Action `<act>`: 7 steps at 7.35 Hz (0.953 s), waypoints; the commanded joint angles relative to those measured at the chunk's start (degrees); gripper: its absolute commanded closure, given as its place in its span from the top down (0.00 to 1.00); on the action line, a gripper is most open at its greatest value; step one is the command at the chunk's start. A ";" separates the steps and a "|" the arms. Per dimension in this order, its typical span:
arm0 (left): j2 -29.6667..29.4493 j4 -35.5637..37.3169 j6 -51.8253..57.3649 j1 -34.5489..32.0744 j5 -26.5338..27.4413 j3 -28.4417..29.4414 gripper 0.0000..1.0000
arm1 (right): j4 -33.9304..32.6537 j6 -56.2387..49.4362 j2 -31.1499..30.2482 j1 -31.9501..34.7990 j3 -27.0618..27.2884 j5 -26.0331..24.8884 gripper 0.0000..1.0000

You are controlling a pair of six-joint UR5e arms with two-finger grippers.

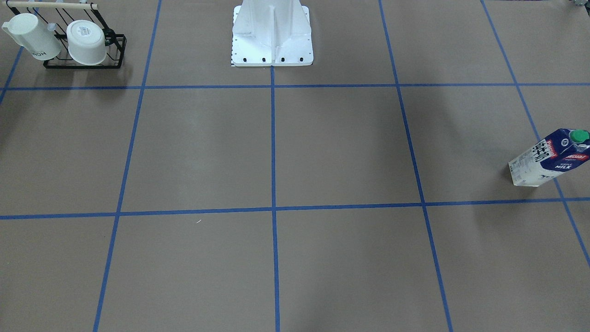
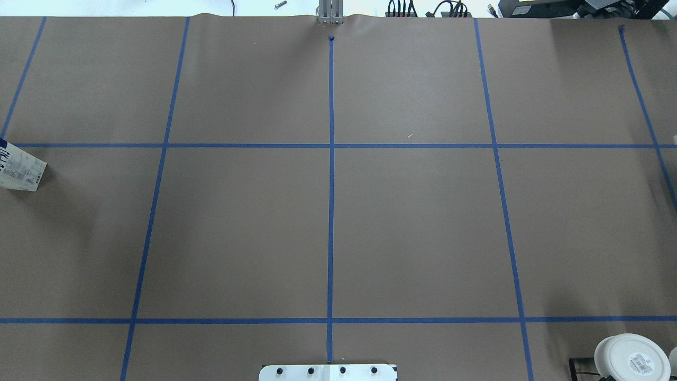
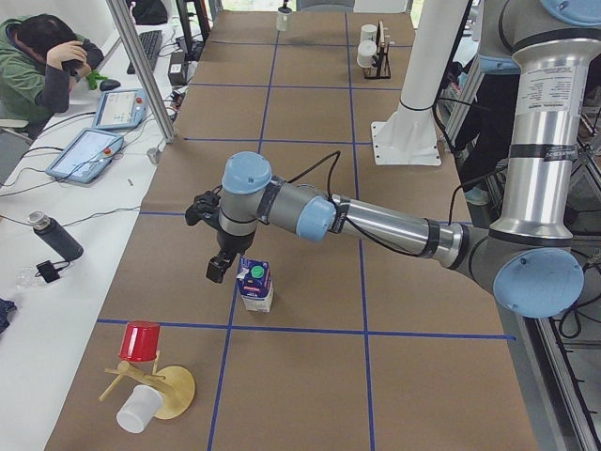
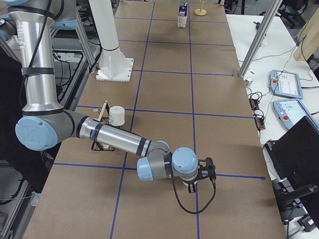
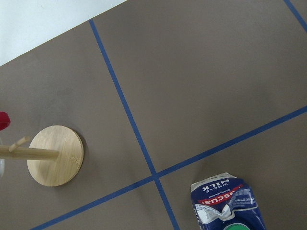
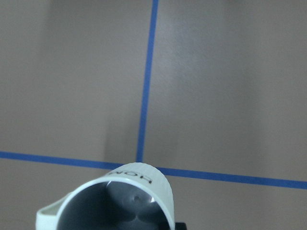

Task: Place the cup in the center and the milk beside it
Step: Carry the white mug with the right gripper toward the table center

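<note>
Currently, at the table's left end, the milk (image 3: pixel 255 287) is standing upright beside a crossing of blue tape lines (image 3: pixel 230 328), well apart from the center (image 2: pixel 412 233). The left gripper (image 3: pixel 217 272) is hanging just beside the carton's top. Only the side camera is showing its fingers, so I cannot tell whether they are apart or together.

Neither thing is standing in the middle stretch yet.

Out past the rack (image 1: pixel 115 50) at the right end, the right gripper (image 4: pixel 192 185) is hovering low over the paper with something white at its tip. The cup (image 6: pixel 129 201) is filling the bottom of the right wrist picture, its grey inside facing the lens, so it is probably being carried. The fingers are hidden, though, and I cannot tell whether they are clamped on it.

The tall, narrow carton is the main risk: a finger brushing its gable on the way down could be tipping it over. A shallow hold on the cup's rim could be letting it slip in transit. Setting the cup off-center would be leaving the milk no clean spot beside it, and both arms heading inward together could be crowding each other
</note>
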 commanded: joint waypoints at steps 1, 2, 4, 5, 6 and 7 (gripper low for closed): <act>-0.05 0.00 0.00 0.02 0.00 0.04 0.98 | 0.00 19.31 0.11 -7.10 10.53 0.86 0.00; -0.05 0.00 0.00 0.02 0.00 0.13 0.98 | 0.00 27.32 0.55 -10.70 14.67 0.25 0.00; 0.03 0.00 0.00 0.02 0.00 0.04 0.98 | -0.44 43.75 3.70 -18.60 21.00 -3.42 0.00; -0.05 0.00 0.00 0.02 0.00 0.21 0.98 | -1.83 51.84 6.24 -23.17 23.56 -6.67 0.00; -0.05 0.00 0.00 0.02 0.00 0.30 0.98 | -8.81 57.83 10.44 -28.53 27.15 -11.84 0.00; 0.03 0.00 0.00 0.02 0.00 0.39 0.98 | -18.89 60.77 14.66 -33.89 31.45 -17.20 0.00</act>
